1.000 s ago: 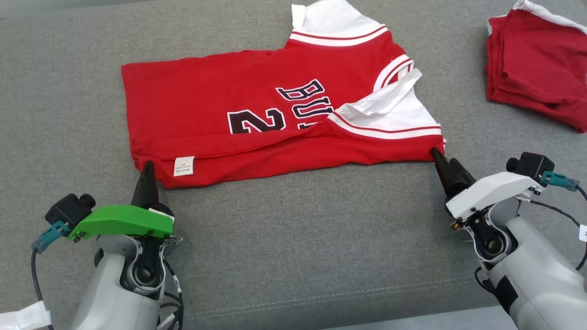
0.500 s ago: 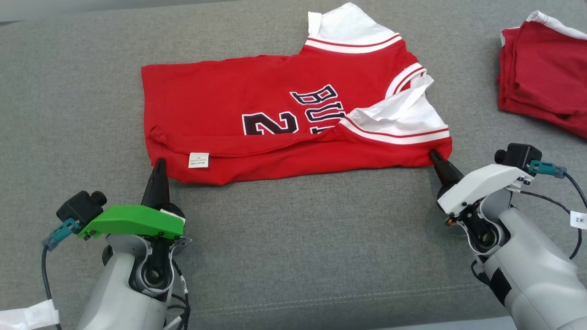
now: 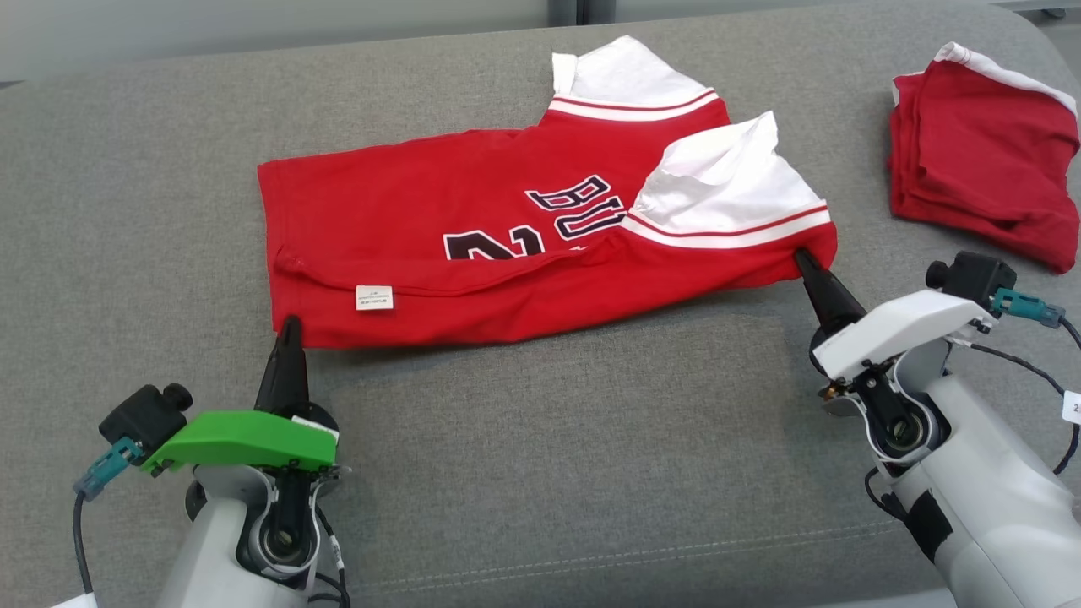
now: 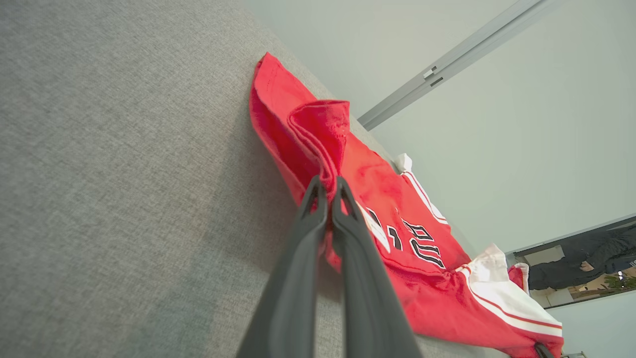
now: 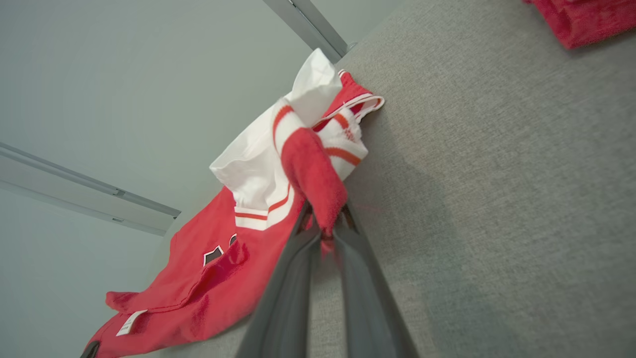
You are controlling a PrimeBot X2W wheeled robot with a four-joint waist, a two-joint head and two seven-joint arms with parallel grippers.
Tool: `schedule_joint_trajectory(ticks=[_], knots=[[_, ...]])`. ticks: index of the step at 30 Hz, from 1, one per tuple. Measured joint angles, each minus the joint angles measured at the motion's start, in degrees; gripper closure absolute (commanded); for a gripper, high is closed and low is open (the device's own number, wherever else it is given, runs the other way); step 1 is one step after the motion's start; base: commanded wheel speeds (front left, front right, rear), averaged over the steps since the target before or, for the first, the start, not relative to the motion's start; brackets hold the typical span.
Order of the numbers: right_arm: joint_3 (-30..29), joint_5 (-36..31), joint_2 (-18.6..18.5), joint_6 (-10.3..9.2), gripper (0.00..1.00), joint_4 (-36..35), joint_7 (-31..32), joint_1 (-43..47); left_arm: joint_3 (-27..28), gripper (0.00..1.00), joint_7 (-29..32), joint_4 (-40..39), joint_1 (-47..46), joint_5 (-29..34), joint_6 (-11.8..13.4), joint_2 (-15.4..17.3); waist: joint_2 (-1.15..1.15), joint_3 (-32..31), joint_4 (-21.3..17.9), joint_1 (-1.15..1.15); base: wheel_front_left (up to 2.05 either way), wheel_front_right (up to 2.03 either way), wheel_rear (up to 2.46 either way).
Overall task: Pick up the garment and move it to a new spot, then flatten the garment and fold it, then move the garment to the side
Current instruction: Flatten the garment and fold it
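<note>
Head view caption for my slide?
Left end effector and right end effector pinch the red jersey on grey cushion.

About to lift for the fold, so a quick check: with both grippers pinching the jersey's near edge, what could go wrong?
The left gripper pinches just the edge of the jersey hem; it could slip out on the lift.
The white sleeve stands bunched up beside the right gripper; it may fold in as a lump.
The folded red pile lies close on the right; a wide swing could drag it.
</note>
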Motion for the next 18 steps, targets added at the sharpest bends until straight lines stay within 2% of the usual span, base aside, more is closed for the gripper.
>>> schedule_joint_trajectory(ticks=[5,7,18], knots=[[-0.57,1.41,-1.62,0.0,1.0,-2.4,-0.02,4.51,1.14,1.0,-0.03,-2.82,3.41,0.08,0.16,0.09,0.0,-0.95,-0.67,0.0,0.0,0.0,0.0],[-0.96,2.44,-2.48,0.0,1.0,-3.49,-0.02,7.56,1.77,1.0,-0.18,-4.01,6.1,0.47,1.46,0.18,0.0,-1.34,-0.93,0.0,0.0,0.0,0.0],[-1.31,3.74,-3.68,0.01,1.0,-8.08,0.03,15.91,2.18,1.0,-0.19,-8.16,14.78,1.21,3.88,0.24,0.0,-1.47,-1.38,0.0,0.0,0.0,0.0]])
